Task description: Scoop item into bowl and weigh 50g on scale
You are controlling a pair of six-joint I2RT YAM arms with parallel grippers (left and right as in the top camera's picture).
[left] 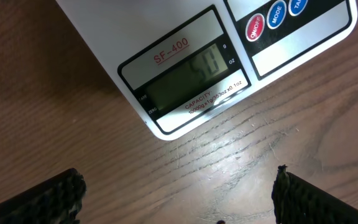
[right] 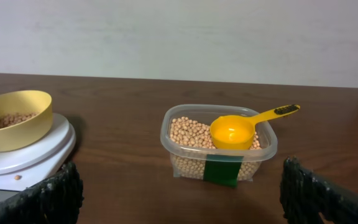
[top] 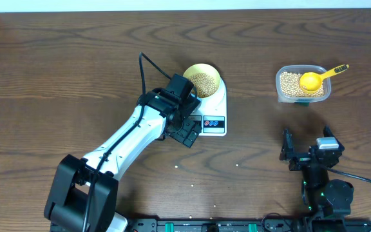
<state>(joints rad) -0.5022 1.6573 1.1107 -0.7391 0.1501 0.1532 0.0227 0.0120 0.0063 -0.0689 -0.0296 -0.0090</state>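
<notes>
One white digital scale with three buttons, one pale yellow bowl, one clear plastic tub, one yellow scoop. Two grippers: left gripper, right gripper. Uncountably many beans, about four loose on the table.

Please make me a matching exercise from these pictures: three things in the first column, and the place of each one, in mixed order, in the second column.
Things:
1. small round pale yellow bowl
2. yellow long-handled plastic scoop
3. white digital kitchen scale

Places:
A. resting in the clear rectangular plastic tub
B. directly on the brown wooden table
C. on top of the scale

Pairs: 1-C; 2-A; 3-B
</notes>
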